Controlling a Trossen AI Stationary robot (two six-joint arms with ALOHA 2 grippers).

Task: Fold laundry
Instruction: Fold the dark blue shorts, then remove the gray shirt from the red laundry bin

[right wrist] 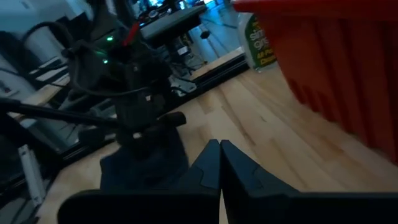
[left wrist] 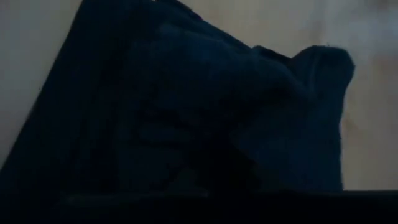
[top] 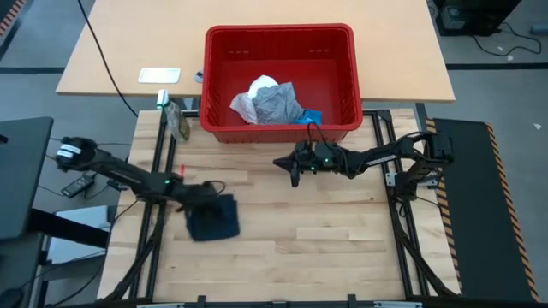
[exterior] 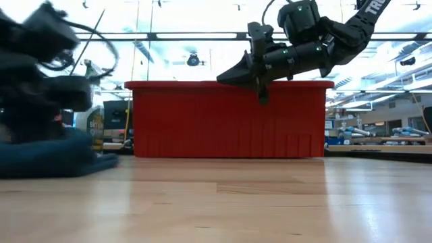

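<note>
On the counter (top: 342,248), the navy cloth (top: 214,218) is pressed by the left gripper (top: 201,198), probably to flatten it; finger state cannot be told. Right gripper (top: 294,168), fingers clenched, is held clear near the basket (top: 278,128)

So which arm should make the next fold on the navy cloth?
Probably left: the left gripper is already down on the navy cloth. The right gripper hangs shut above bare table near the red basket.
</note>
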